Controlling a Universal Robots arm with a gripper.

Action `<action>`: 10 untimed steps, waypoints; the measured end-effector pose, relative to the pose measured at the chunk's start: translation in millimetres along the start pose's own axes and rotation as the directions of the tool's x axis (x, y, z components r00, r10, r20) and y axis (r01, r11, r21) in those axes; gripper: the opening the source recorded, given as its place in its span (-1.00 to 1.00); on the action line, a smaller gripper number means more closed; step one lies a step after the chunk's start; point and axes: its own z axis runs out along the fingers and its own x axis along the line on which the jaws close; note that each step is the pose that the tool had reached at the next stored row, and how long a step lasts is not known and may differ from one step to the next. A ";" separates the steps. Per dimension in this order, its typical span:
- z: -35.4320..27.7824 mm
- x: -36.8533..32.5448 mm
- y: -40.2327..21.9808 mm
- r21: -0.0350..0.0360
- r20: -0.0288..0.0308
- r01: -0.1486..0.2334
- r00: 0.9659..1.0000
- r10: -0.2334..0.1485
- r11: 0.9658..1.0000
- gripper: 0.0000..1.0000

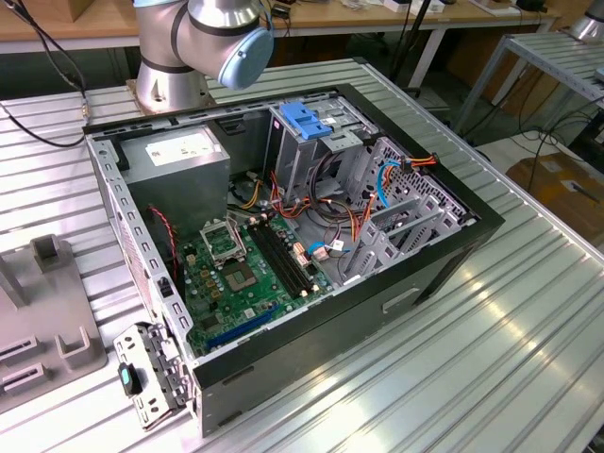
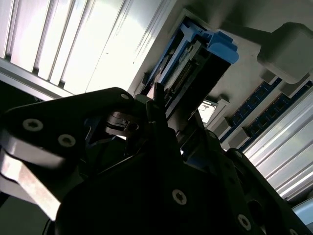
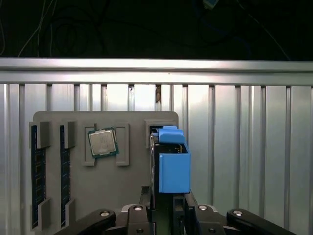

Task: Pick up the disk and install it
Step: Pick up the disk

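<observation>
Disk (image 3: 174, 169) stands on edge on the grey fixture plate (image 3: 117, 188), blue carrier end toward the first wrist view's camera. Claw (image 3: 168, 209) points straight down at the plate and straddles the disk's near end. Can't tell if it's clamped or just around it. In the second wrist view the disk (image 2: 198, 58) runs out from the claw's black body toward the plate.

Also on the plate: two memory modules (image 3: 35, 171) in their slots and a processor chip (image 3: 102, 143) in its pocket, all apart from the disk.

Exterior view, left to right:
- Fixture plate (image 1: 38, 349) on the ribbed desk (image 1: 500, 359).
- Arm (image 1: 203, 38) base bolted behind the case, shoulder joint bent over.
- Open computer case (image 1: 453, 255) lying on its side, motherboard (image 1: 245, 283) exposed, drive cage (image 1: 302, 156) upright inside with a blue latch (image 1: 307, 118) on top.
</observation>
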 end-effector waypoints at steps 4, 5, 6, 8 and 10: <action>0.0 0.0 0.0 0.000 0.000 0.000 1.000 0.000 1.000 -0.30; 0.0 0.0 0.0 0.000 0.000 0.000 1.000 0.000 1.000 -0.30; 0.0 0.0 0.0 0.000 0.000 0.000 1.000 0.000 1.000 -0.30; 0.0 0.0 0.0 0.000 0.000 0.000 1.000 0.000 1.000 -0.30; 0.0 0.0 0.0 0.000 0.001 0.000 1.000 0.000 1.000 -0.30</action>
